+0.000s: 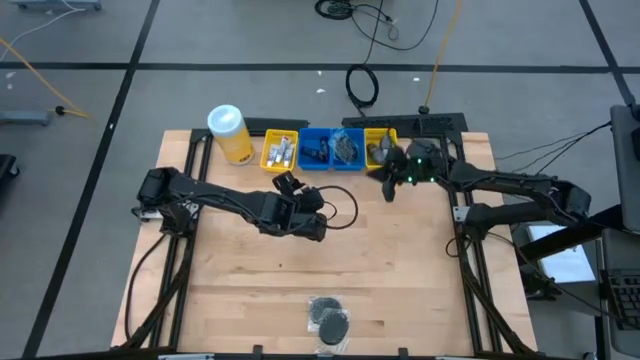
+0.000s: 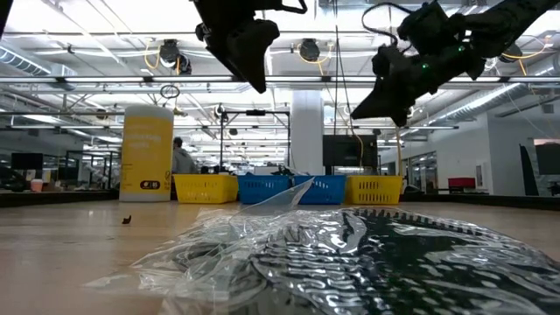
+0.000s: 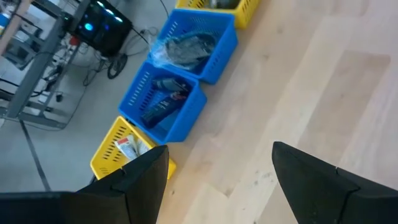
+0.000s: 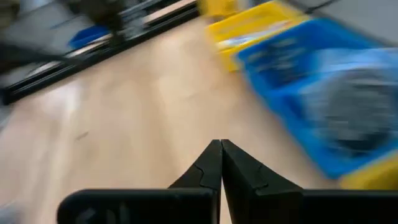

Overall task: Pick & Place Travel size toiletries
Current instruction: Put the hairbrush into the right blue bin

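From above, we see a row of yellow and blue plastic bins [image 1: 330, 148] along the far edge of the wooden table [image 1: 400, 270], so small things can be sorted into them. Our left gripper [image 1: 290, 186] hangs just in front of the bins and our right gripper [image 1: 388, 182] hangs by the yellow end bin. Two black round puffs in a clear bag [image 1: 328, 317] lie alone at the near edge, well apart from both arms, so we think they wait to be picked. From table height, the crinkly bag [image 2: 350, 254] fills the front. Our left wrist shows its fingers [image 3: 143, 177] spread apart and empty in front of a blue bin holding dark bottles [image 3: 163, 104]. Our right wrist shows its fingers [image 4: 211, 165] pressed together with nothing between.
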